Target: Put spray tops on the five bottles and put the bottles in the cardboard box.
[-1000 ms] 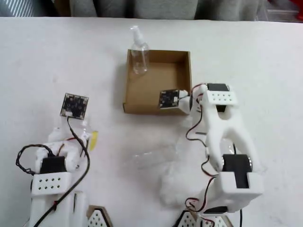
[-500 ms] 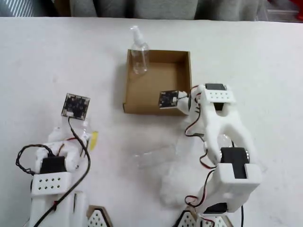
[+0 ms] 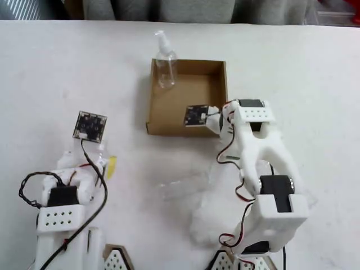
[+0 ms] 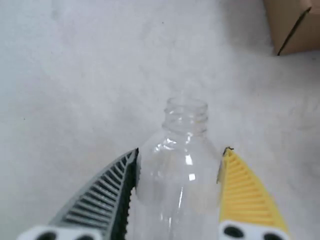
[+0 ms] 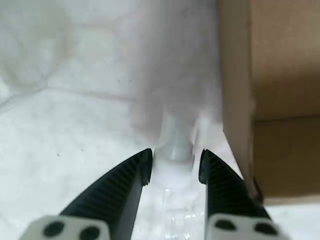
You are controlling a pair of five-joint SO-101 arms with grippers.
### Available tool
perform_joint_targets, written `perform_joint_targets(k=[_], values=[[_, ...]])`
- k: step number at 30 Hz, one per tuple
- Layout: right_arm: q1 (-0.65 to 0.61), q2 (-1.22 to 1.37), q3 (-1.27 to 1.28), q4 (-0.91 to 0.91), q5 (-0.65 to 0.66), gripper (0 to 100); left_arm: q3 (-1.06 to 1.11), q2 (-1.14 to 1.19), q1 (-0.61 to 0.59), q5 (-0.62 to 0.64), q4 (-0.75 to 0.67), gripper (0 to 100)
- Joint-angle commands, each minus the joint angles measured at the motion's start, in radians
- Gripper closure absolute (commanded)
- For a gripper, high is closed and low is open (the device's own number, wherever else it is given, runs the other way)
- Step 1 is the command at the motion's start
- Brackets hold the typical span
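The bottle [image 4: 180,187] in my left gripper [image 4: 181,151] was clear, glossy plastic, and the fingers [image 4: 102,197] were ribbed matt plastic. My right gripper [image 5: 175,152] pressed ribbed black plastic against a smooth white plastic spray top [image 5: 175,137]. The cardboard box [image 3: 169,126] looked matt, and the table [image 3: 67,67] dull and faintly grainy.

No text, label, number or sign can be read, whether on the box [image 3: 194,90], the capped bottle [image 3: 166,70] or the held bottle [image 4: 180,170]

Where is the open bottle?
In the left wrist view the bottle sits between the left gripper's fingers, at the table's near left, left of the box.
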Motion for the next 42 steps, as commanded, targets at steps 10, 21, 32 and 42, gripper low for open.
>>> perform_joint_targets(k=[10,21,32,42], values=[[0.022,-0.007,0.097,-0.148,-0.012,85.9,0.002,-0.024,-0.008,-0.014,-0.025,81],[0.077,-0.007,0.097,-0.159,-0.012,86.1,0.002,-0.024,-0.008,-0.014,-0.025,81],[0.074,-0.007,0.097,-0.156,-0.012,93.5,0.002,-0.024,-0.008,-0.014,-0.025,81],[0.082,-0.104,0.052,-0.094,-0.118,98.2,0.002,-0.024,-0.008,-0.014,-0.025,81]])
